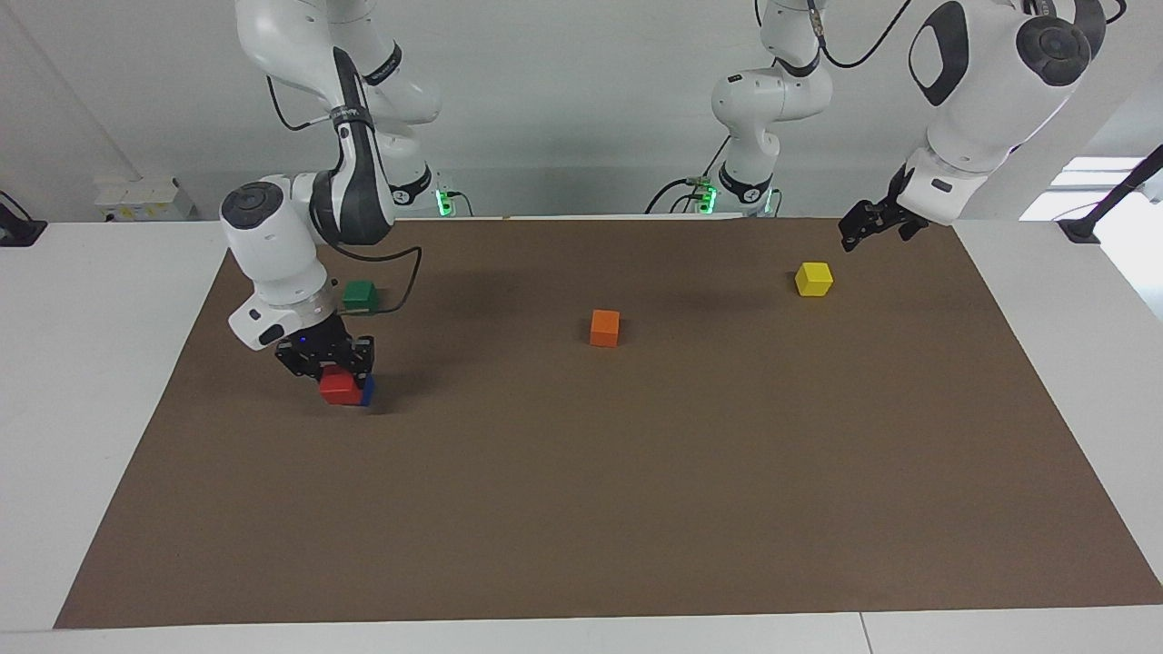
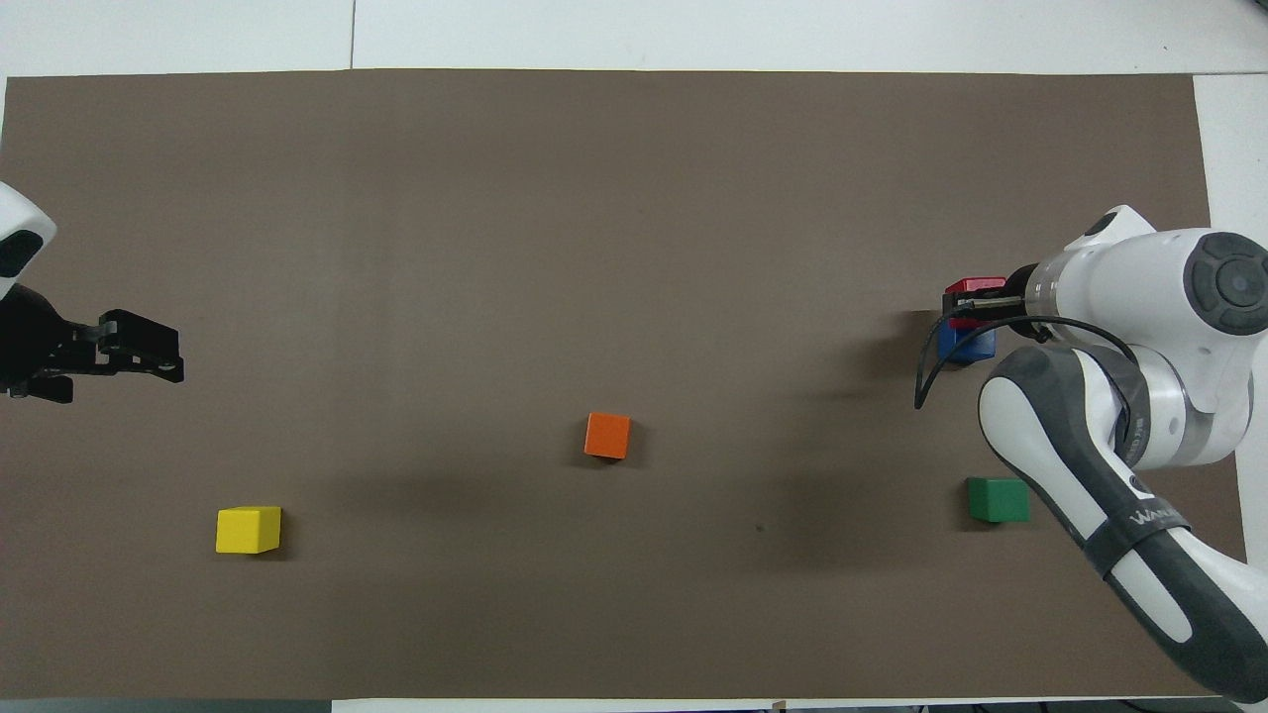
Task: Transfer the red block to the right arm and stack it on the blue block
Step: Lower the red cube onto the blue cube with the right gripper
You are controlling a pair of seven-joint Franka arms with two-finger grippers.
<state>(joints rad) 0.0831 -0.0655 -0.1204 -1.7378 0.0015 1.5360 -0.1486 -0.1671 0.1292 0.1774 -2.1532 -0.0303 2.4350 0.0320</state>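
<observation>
obstacles: green block (image 1: 361, 295) near right hand (image 1: 329, 361) | orange block (image 1: 604, 328) mid-mat

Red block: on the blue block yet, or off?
Cannot tell. The red block overlaps the blue block under the right gripper, contact hidden.

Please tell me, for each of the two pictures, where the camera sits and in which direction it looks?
Facing view: high across the table, looking at the robots; both arms show in part, right gripper at the red block, left gripper raised above the mat.
Overhead view: above the robots' end, looking steeply down; arms enter from the sides.
Shared: brown mat, blue block, orange block, half a turn apart.
</observation>
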